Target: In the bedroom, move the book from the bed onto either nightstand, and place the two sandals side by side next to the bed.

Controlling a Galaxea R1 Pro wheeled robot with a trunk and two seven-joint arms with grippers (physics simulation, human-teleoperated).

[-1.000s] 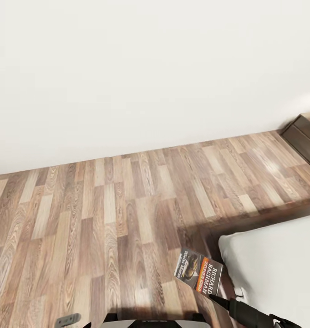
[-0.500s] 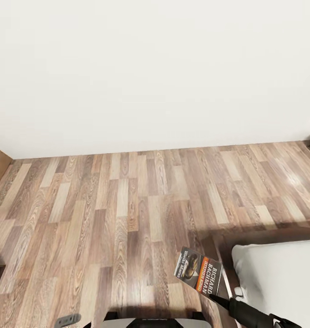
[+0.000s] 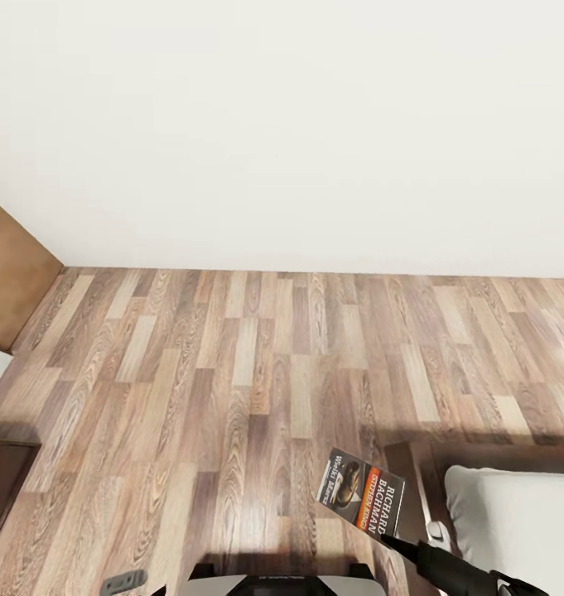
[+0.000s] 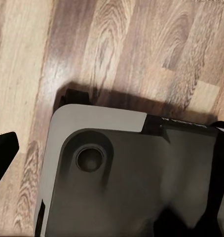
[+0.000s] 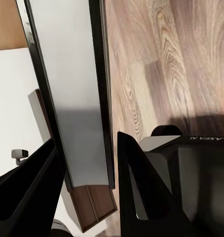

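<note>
- While the right gripper (image 5: 85, 163) shows in its wrist view, its two dark fingers (image 5: 141, 182) are closed on the book (image 5: 72, 89), one against each face, the thin book standing edge-on between them.
- From the head view, the book (image 3: 360, 490) hangs cover-up above the wood-plank floor (image 3: 232, 372), held at its lower corner by the right gripper (image 3: 389, 540) on its dark arm.
- Just beside the book lies the corner of the bed (image 3: 513, 521), light-grey mattress on a dark brown frame.
- A white wall (image 3: 298, 132) rises beyond the floor.
- As for the left gripper, one dark fingertip (image 4: 3, 150) shows over the robot's grey base (image 4: 127, 182); whether it is spread or closed I cannot tell.
</note>
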